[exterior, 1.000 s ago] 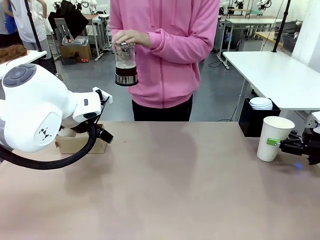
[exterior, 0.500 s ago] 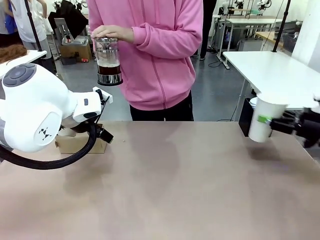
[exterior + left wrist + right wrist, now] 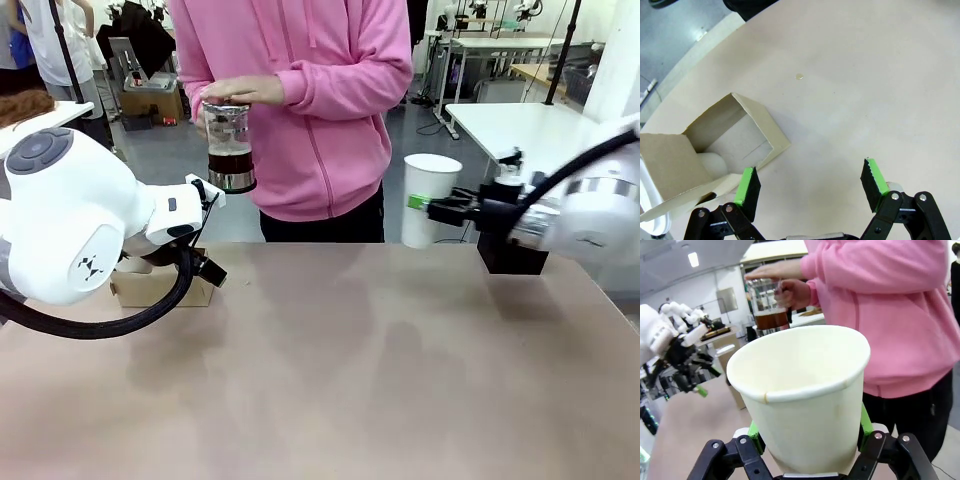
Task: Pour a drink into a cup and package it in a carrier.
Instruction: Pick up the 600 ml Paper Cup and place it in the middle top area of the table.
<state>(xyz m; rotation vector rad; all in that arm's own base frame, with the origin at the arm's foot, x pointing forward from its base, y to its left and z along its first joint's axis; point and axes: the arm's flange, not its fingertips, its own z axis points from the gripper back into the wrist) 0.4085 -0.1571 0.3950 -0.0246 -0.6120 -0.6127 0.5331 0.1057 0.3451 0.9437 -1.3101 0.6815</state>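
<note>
A white paper cup point(image 3: 430, 198) hangs upright in the air over the table's far right, with my right gripper point(image 3: 425, 205) shut on its side. In the right wrist view the cup point(image 3: 805, 390) is empty, and the gripper point(image 3: 810, 431) clamps its lower part. A person in pink holds a glass jug of dark brown drink point(image 3: 230, 150) by its handle, the other hand flat on the lid, beyond the far edge; the drink point(image 3: 771, 317) sits behind the cup's rim. The brown cardboard carrier point(image 3: 160, 290) rests at the far left, partly behind my left arm. My left gripper point(image 3: 810, 170) stands open over bare table beside the carrier point(image 3: 735, 130).
A black box point(image 3: 512, 255) stands on the table's far right corner, behind my right arm. A white table point(image 3: 540, 140) lies farther back on the right. The person's body point(image 3: 320, 100) fills the far middle edge. A small spot point(image 3: 799, 76) marks the tabletop.
My right arm has lifted the cup from the right edge and carried it left and up toward the person. The person has shifted the jug left and lowered it a little. The left arm has not moved.
</note>
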